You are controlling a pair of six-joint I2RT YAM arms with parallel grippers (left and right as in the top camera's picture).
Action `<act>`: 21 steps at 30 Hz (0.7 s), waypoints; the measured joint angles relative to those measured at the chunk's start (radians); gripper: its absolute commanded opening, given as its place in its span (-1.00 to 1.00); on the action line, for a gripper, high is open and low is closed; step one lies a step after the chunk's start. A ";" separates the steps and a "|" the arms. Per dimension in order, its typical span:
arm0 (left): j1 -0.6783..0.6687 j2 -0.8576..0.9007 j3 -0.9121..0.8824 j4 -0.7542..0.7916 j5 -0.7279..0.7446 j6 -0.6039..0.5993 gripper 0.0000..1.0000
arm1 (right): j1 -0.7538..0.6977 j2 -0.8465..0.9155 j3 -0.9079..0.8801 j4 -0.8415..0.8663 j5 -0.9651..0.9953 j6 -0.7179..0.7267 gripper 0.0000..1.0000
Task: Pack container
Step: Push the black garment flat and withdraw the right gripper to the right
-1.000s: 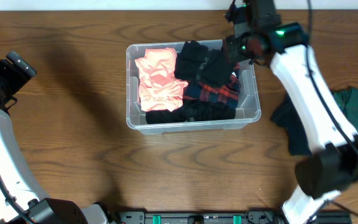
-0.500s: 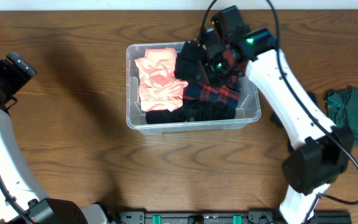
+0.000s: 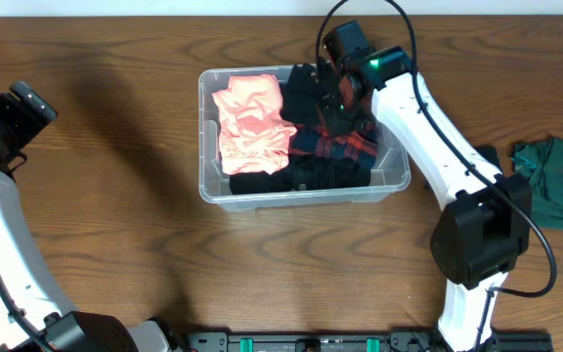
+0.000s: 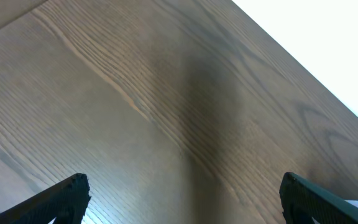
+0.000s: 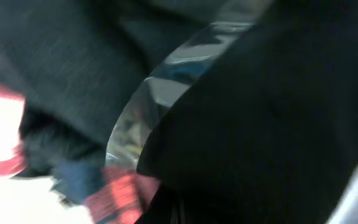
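Observation:
The clear container (image 3: 301, 198) sits at the table's middle and holds a pink garment (image 3: 252, 122), a red plaid cloth (image 3: 345, 147) and black garments (image 3: 306, 93). My right gripper (image 3: 335, 83) is down over the black garments at the container's back right. In the right wrist view black cloth (image 5: 266, 124) fills the frame and hides the fingers, with a strip of clear plastic (image 5: 166, 81) and plaid (image 5: 120, 186) beside it. My left gripper (image 4: 182, 193) is open and empty over bare wood at the far left (image 3: 22, 112).
A green garment (image 3: 555, 176) lies on the table at the right edge, with a small dark cloth (image 3: 487, 156) showing next to the right arm. The table's back edge runs just behind the container.
My right gripper has moved left from the container's back right corner and now sits over the black garments inside. The black cloth has shifted slightly right. The left arm has not moved.

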 measured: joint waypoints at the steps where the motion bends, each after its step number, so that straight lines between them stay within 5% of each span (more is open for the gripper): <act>1: 0.000 0.000 0.000 0.000 0.000 0.000 0.96 | -0.006 0.000 0.000 0.014 0.019 -0.001 -0.97; 14: 0.000 0.000 0.000 0.000 0.000 0.000 0.96 | -0.069 0.017 0.000 0.077 0.096 -0.051 -0.98; 21: 0.000 0.000 0.000 0.000 0.000 0.000 0.96 | -0.046 0.011 0.000 0.068 0.071 -0.064 -0.77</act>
